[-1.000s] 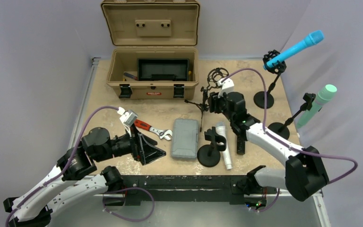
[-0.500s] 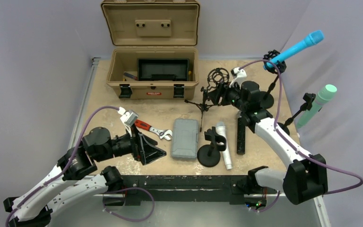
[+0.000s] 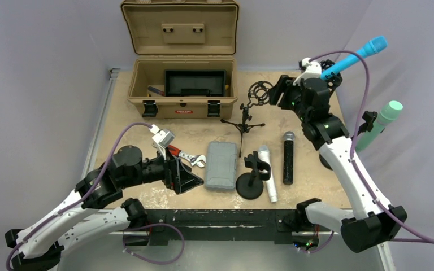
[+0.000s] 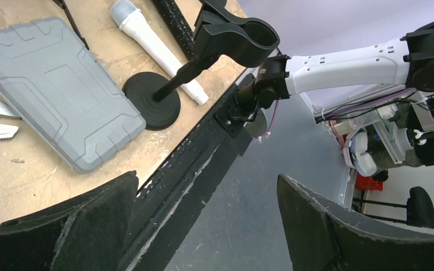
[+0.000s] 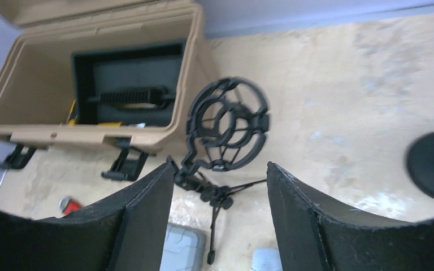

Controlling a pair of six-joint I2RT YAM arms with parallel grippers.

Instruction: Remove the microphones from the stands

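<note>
**Q:** Which step are you on?

**A:** The reach, I judge. A black mic (image 3: pixel 288 158) and a white mic (image 3: pixel 267 172) already lie flat on the tabletop (image 3: pixel 130 130) by an empty stand (image 3: pixel 251 179). The blue mic (image 3: pixel 355 56) sits in its clip at the back right corner, tilted up and outward. The green mic (image 3: pixel 380 124) is clipped to the stand at the right edge. My right jaws hang high, just left of the blue mic's clip. They stand apart with nothing between them and face the shock mount (image 5: pixel 227 131), not the mic.

**Q:** And the left?

**A:** My left jaws are wide and empty, high by the near edge, beside the wrench (image 3: pixel 187 156).

**Q:** What does the next move call for?

**A:** I think my right wrist must turn toward the blue handle and close on it below the head. Then I draw it out along its own axis, so the stand doesn't tip.

**Q:** How much room is there?

**A:** It is tight on the right. Both stands are close to the tabletop's edge, the blue head overhangs it, and my purple cable (image 3: pixel 366 84) loops just beside the mic. The open room is front-left, between the shock mount and the black mic. The toolbox (image 3: pixel 181 84) is well apart.
</note>
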